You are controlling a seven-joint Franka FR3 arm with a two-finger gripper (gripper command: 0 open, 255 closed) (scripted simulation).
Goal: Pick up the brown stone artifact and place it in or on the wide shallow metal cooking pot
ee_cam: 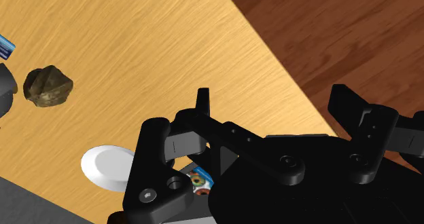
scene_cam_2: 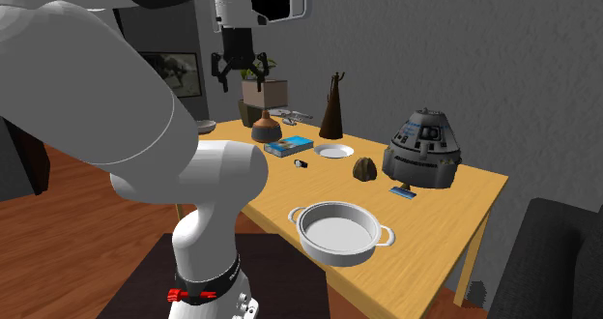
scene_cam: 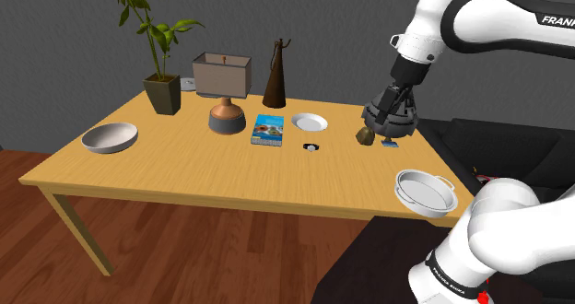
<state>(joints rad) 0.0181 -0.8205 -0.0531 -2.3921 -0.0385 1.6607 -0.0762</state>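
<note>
You should find the brown lumpy stone artifact (ee_cam: 47, 87) dense, rigid and rough; clamp across its narrower middle; your black pincer (ee_cam: 270, 95) stands apart, empty.

**Shoulder view:** lighting is even and moderately bright. The table (scene_cam: 184, 169) top is uniformly lit and matte. Shadows at the bases of the objects are faint and short, so light probably falls from above. The wall (scene_cam: 64, 44) is a flat mid grey.

**Second exterior view:** dimmer overall, with a similarly grey wall. The arm (scene_cam_2: 87, 85) grades from white to grey on its underside. The pot (scene_cam_2: 338, 232) carries a soft pale sheen inside.

**Wrist view:** the table is bright and the floor (ee_cam: 340, 39) a deep red-brown. The table's edge runs straight to the frame border.
</note>
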